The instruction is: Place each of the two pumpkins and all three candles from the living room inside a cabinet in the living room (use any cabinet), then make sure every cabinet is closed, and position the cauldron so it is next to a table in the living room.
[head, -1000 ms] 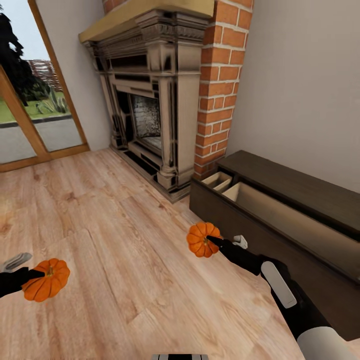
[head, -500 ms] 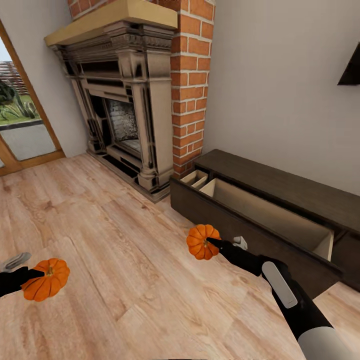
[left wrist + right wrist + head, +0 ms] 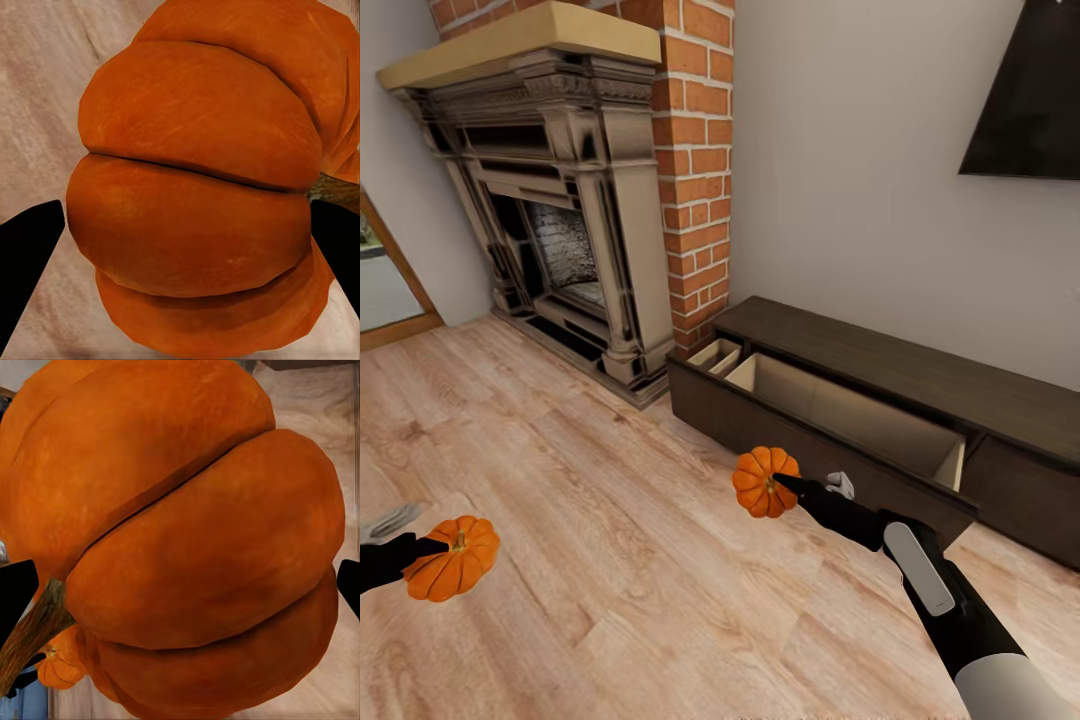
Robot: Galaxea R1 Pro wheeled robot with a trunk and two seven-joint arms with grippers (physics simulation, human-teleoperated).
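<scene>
Each end effector clamped on a pumpkin, left end effector [image 3: 410, 545] edge-cropped, right end effector [image 3: 785, 487] half-hidden

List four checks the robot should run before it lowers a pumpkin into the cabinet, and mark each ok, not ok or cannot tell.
1. Right gripper holds a pumpkin, black fingers at both its sides: ok.
2. Left gripper holds the other pumpkin: ok.
3. Cabinet has an open drawer to receive them: ok.
4. Right pumpkin is over the drawer opening: not ok, it hangs in front of the drawer's front panel, above the floor.
5. Drawer has free room: ok where visible; its near bottom is hidden.
</scene>
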